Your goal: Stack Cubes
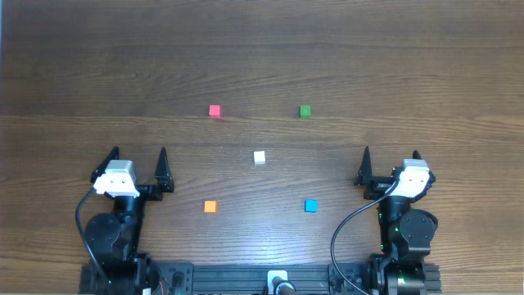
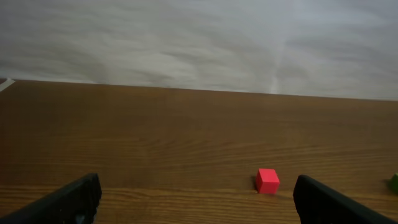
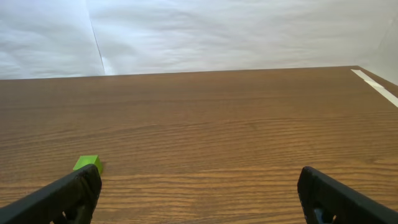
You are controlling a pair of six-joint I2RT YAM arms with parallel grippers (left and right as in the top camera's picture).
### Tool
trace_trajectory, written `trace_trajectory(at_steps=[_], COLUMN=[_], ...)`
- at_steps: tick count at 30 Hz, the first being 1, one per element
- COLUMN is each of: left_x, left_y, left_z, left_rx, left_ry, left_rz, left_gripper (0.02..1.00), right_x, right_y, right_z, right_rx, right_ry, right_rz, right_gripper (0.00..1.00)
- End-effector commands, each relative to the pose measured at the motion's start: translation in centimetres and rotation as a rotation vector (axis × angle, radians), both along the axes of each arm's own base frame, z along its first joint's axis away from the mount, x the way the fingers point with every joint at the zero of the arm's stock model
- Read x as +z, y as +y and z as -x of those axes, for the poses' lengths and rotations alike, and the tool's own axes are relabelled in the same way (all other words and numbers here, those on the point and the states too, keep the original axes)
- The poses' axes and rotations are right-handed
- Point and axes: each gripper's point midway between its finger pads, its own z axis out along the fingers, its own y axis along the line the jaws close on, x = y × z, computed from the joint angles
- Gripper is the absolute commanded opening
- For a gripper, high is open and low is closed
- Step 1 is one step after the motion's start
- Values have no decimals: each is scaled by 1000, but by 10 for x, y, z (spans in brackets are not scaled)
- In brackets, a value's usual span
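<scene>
Five cubes are sitting flat, apart, none stacked. The pink cube (image 1: 214, 111) is lying ahead of the left claw (image 1: 137, 152), the green cube (image 1: 305, 111) ahead of the right claw (image 1: 390, 153), the white cube (image 1: 259, 157) midway between both, and the orange cube (image 1: 210, 206) and blue cube (image 1: 311, 206) are lying behind the fingertips.

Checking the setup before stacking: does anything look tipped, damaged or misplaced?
Nothing stands out. The pink cube, green cube, white cube, orange cube and blue cube lie flat, apart, on the table, none stacked.
</scene>
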Motion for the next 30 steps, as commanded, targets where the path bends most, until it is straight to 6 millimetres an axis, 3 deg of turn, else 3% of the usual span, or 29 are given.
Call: trace_trajectory(at_steps=[1,23,30], left_x=[-2,-3,12], left_y=[0,2,-6], left_z=[0,0,-3], left_rx=[-4,6,-23], left_ry=[3,8,-3], left_rz=[-10,-10,67], left_gripper=[1000,1000,998], right_x=[-1,-1,-1], right_y=[0,0,0], right_z=[0,0,0], right_rx=[2,2,2], right_ry=[-1,-1,-1], right_rz=[4,4,4], right_gripper=[993,991,993])
